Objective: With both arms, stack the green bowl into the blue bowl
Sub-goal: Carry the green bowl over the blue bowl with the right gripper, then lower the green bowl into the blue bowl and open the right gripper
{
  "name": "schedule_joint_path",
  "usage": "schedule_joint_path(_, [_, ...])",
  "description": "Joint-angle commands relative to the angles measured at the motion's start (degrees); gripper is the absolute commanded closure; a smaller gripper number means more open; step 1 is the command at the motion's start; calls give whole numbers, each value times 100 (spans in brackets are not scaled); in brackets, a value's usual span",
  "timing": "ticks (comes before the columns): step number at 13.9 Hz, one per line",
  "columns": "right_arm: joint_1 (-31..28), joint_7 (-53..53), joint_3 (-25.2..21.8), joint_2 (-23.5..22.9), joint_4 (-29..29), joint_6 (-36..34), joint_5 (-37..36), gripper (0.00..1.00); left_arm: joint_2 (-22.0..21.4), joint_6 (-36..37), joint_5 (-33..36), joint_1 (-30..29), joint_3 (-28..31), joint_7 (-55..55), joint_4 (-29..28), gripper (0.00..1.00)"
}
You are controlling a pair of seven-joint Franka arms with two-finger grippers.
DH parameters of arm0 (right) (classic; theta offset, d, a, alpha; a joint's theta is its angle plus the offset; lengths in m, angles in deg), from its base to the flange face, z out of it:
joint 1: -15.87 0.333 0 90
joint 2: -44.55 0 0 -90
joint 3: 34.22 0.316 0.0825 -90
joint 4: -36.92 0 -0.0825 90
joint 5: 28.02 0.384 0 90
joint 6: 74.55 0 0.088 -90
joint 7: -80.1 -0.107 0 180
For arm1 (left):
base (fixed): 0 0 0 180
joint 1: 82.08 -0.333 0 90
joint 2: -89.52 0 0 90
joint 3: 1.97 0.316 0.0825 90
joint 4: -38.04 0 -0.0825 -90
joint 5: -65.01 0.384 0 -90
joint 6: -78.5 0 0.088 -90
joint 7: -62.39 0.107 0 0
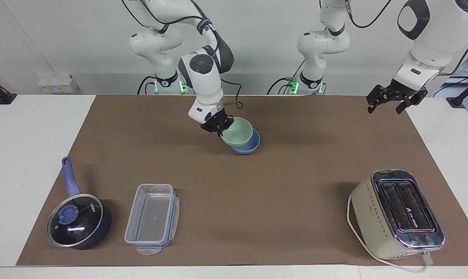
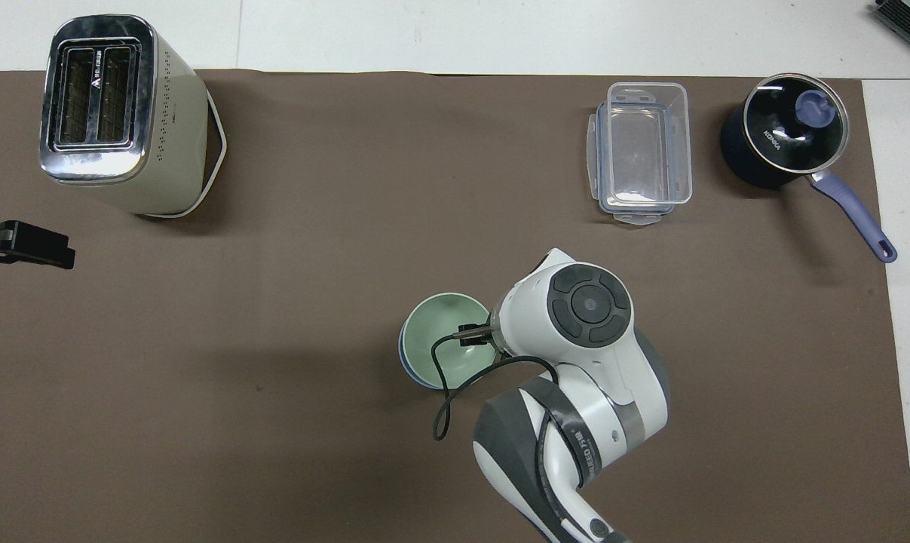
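Both arms (image 1: 202, 83) are white, with rounded segments and dark grey round caps on the joints. Black cables run along them. Each ends in a black gripper. Green lights glow at the bases (image 1: 294, 86).

Green bowl (image 1: 238, 131): pale mint, plain. Blue bowl (image 1: 250, 145): periwinkle, plain. Table cover (image 1: 280, 182): flat brown. Saucepan (image 1: 79, 221): dark navy, glass lid, lavender knob and handle. Container (image 1: 153, 219): clear, blue-trimmed clips. Toaster (image 1: 397, 214): cream body with dotted pattern, chrome top. Arms: white, dark grey caps; left gripper (image 1: 391, 101) and right gripper (image 1: 217, 126) black.
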State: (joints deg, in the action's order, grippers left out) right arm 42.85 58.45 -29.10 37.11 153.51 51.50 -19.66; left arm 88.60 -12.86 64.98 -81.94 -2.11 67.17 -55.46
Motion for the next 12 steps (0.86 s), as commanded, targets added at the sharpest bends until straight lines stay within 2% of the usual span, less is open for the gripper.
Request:
schedule_joint_path(1, [18, -76, 59, -169, -49, 155, 148, 100, 31, 137, 126, -23, -22, -64, 104, 0])
schedule_joint_path(9, [18, -85, 59, -311, 57, 499, 148, 100, 31, 137, 126, -23, -22, -64, 104, 0])
schedule_joint_path(11, [18, -94, 59, -311, 48, 473, 140, 77, 31, 137, 126, -23, -22, -64, 104, 0])
schedule_joint_path(12, [18, -94, 59, -294, 48, 438, 140, 57, 31, 137, 126, -23, -22, -64, 104, 0])
